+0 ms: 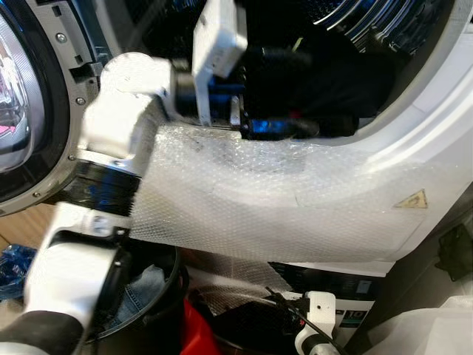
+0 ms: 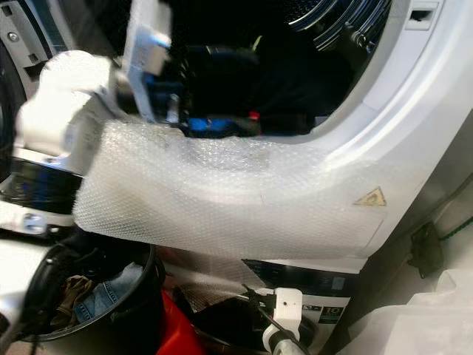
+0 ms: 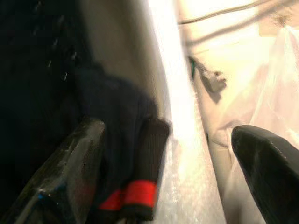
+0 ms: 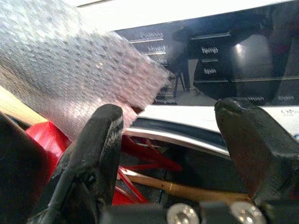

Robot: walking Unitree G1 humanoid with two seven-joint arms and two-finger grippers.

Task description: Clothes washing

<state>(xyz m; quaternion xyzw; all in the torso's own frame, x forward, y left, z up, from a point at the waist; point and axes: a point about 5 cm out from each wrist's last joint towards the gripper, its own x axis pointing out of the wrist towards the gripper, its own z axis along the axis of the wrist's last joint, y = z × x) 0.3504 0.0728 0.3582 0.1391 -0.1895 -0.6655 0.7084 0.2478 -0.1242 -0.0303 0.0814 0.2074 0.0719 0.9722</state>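
While the left end effector [image 3: 159, 163] reached into the washing machine drum [image 1: 369, 29] with fingers apart over a dark garment [image 1: 332, 81] lying inside at the door rim, ungripped, more clothes [image 2: 96, 292] waited in the basket [image 2: 140, 314] below, the right end effector [image 4: 173, 140] open, empty.

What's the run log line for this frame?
step: loading washer | left gripper: open, at drum mouth beside dark garment | right gripper: open, low by control panel | basket: clothes remain

The washing machine's dark control panel [image 4: 224, 60] reads "Cottons", "Mixed", "Temp" and "Spin", and a yellow triangular warning sign [image 1: 412, 200] sits at four o'clock of the drum opening [image 1: 355, 44].
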